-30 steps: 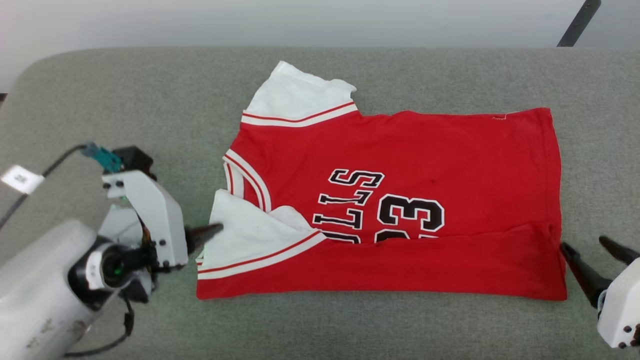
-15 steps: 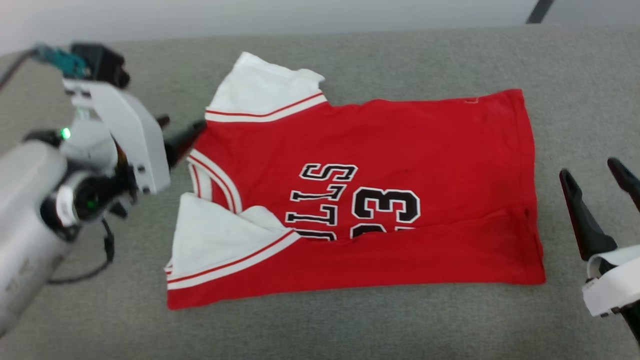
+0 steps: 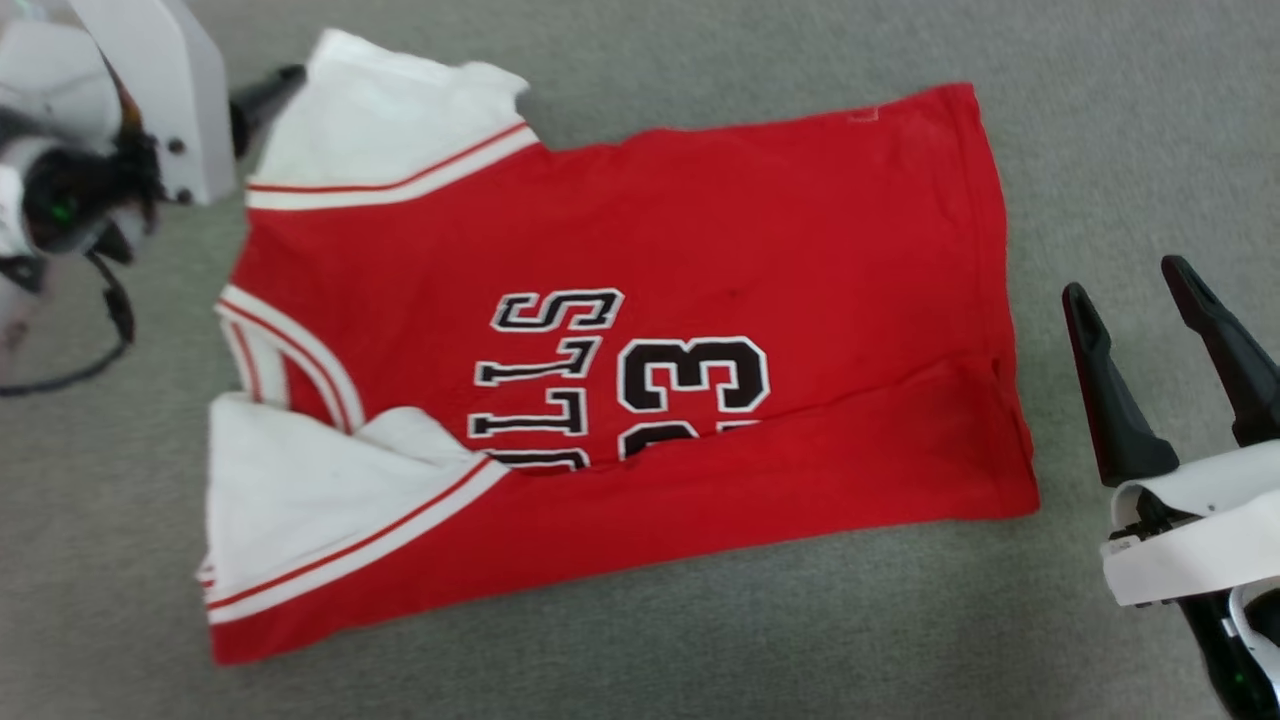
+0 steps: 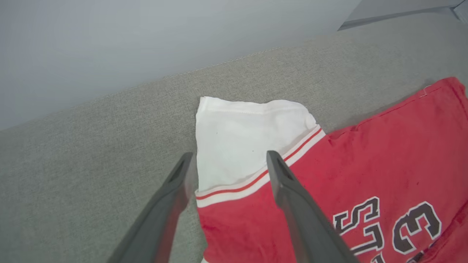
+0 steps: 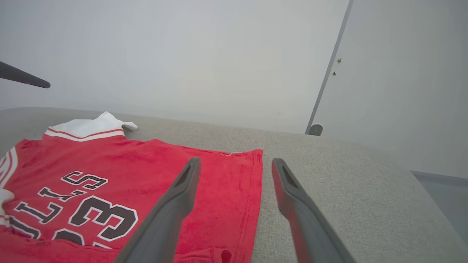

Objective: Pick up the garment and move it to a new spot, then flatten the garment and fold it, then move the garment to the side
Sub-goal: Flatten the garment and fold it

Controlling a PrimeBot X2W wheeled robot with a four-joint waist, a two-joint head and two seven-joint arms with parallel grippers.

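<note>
Grey woven surface (image 3: 1100, 120) under the garment (image 3: 800, 250) meets a pale wall (image 5: 182, 54).

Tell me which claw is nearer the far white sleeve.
Left. The left claw is open right at the sleeve; the right claw is off the hem of the shirt, at the opposite end.

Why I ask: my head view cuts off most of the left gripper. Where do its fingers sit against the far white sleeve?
Observer: In the left wrist view the left gripper is open, with the garment's white sleeve lying between its fingers, near the striped trim.
Operator: And what lies ahead of the right one?
Observer: In the right wrist view the open right gripper straddles the hem: one finger over red cloth, one over the grey cushion.
</note>
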